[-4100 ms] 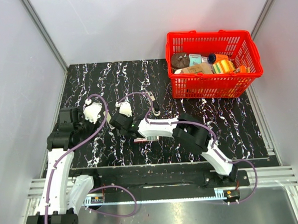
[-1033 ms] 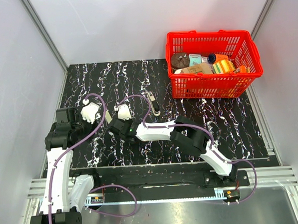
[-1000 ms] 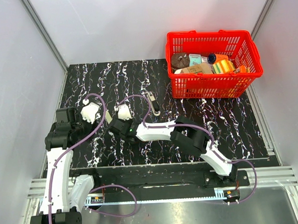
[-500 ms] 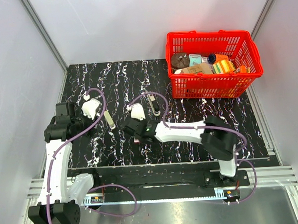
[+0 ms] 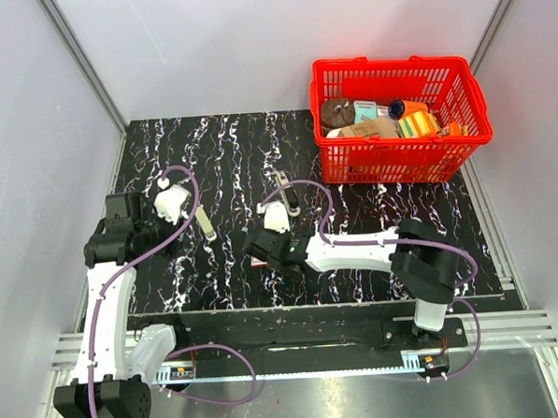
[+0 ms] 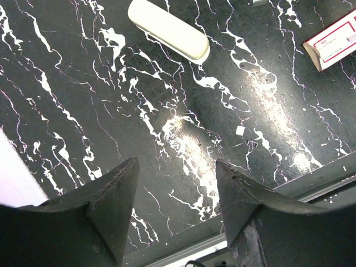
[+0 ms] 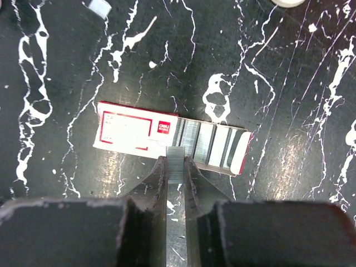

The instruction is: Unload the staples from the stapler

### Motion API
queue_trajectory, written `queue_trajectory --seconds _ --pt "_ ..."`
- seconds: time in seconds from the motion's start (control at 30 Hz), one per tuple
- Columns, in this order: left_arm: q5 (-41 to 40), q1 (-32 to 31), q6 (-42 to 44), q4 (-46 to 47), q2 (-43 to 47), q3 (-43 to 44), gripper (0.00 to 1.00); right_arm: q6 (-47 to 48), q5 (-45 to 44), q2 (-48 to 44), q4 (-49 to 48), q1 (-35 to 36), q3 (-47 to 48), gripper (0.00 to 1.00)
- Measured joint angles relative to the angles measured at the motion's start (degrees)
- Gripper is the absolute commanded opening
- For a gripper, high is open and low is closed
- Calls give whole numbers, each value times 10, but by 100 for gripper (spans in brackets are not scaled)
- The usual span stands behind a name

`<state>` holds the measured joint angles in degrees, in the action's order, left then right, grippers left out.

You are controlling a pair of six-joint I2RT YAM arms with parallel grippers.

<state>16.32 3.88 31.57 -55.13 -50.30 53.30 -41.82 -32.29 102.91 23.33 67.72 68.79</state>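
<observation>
Surface: I see a black, white-veined table [image 5: 466,208] under both arms.
Container: A red basket [image 5: 398,161] sits at the far right of the table, filled with mixed goods and well apart from both arms.
Left arm: The left gripper [image 6: 177,167] hangs over bare table near the left edge. Its jaws stand partly apart with nothing between them.
Right arm: The right gripper [image 7: 175,161] is closed tight, pinching a strip of staples [image 7: 175,153] by its sides.
Packaging: The red-and-white staple box [image 7: 139,133] lies flat near the table's middle. It is slid open, with rows of staples showing.
Task item: The cream stapler [image 6: 168,29] lies flat on the left half of the table, beyond the left fingers and apart from both grippers.
Held item: The strip's far end meets the box's near edge; I cannot tell whether they touch.
</observation>
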Motion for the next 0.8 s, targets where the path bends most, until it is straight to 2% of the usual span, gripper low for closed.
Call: queue_trajectory --seconds 0.8 --pt "0 0 0 8 7 -13 62 -29 -13 24 1 0 -17 4"
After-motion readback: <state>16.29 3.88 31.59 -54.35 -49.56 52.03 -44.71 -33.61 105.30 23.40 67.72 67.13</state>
